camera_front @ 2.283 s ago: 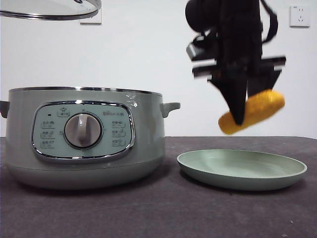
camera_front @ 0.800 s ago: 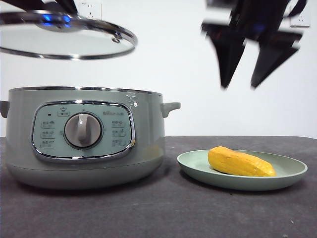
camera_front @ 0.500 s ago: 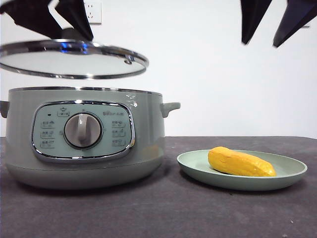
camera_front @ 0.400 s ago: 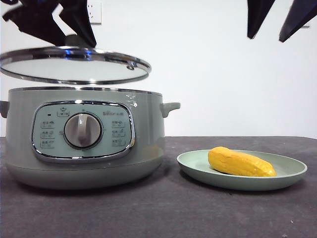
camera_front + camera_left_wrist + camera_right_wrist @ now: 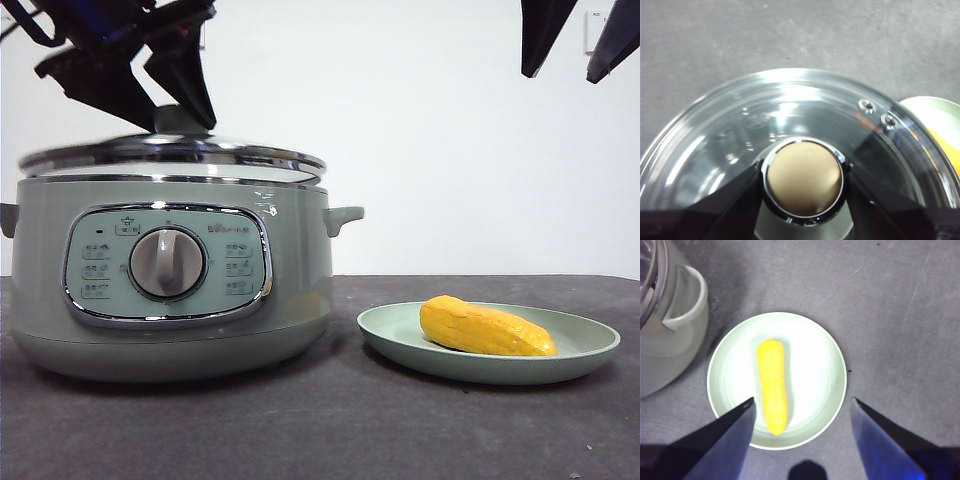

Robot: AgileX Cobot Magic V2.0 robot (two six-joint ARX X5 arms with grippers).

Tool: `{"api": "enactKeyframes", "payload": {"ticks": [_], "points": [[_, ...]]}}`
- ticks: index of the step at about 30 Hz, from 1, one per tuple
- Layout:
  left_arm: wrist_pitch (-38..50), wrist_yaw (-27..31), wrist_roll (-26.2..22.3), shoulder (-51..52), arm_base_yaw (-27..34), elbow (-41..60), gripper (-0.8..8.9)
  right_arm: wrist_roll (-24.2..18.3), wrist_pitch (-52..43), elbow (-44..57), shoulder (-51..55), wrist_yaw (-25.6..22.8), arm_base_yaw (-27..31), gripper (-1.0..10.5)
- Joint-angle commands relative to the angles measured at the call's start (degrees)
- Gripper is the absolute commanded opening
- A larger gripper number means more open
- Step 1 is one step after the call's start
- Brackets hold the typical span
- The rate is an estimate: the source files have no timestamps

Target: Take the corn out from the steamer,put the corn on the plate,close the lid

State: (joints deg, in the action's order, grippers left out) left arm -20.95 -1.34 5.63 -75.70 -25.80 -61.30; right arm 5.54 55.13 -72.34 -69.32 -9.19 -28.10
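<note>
Both grippers: left [image 5: 802,182] clamps lid [image 5: 740,135] knob; right [image 5: 800,412], open, above corn [image 5: 772,385].

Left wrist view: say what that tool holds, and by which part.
The left tool holds the lid by its round knob, one jaw on each side. The right tool holds nothing.

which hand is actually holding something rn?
The left hand, clamped on the lid's knob over the steamer. The right hand hangs open above the corn.
</note>
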Motion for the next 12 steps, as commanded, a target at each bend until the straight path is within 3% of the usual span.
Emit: {"api": "enactKeyframes", "payload": {"ticks": [1,12], "points": [[2.03,-0.17,0.37,-0.63,-0.17,-0.7,-0.09,-0.07,-0.15,0.24,-0.04,-0.2,0.02,3.2],[-2.27,3.3,-0.87,-1.16,-0.61,-0.7,-0.09,-0.07,0.02,0.24,-0.04,-0.17,0.02,3.1]]}}
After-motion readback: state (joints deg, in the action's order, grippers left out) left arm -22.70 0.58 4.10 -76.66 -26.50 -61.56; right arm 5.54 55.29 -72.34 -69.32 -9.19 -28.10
